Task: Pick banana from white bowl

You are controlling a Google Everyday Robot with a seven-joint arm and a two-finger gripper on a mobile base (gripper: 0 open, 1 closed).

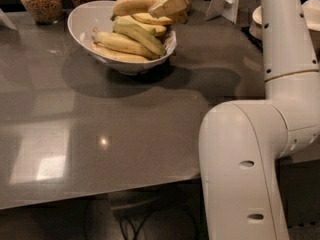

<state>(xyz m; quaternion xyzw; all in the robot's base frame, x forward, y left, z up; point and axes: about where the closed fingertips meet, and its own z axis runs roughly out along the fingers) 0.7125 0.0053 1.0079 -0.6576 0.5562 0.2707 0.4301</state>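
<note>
Yellow and thick, the banana sits at the top of the pile in the white bowl. Its long axis runs left to right and climbs slightly toward the right. The gripper is clamped on that right end, above the bowl's rear right rim (its tan fingers overlap the fruit there). The banana's left tip dips over the bowl's interior. Slimmer bananas lie beneath, slanting down to the right. Glass jars stand just behind the bowl's left side. A broad stretch of grey table lies between the bowl and the front edge. The white arm rises at the right.
</note>
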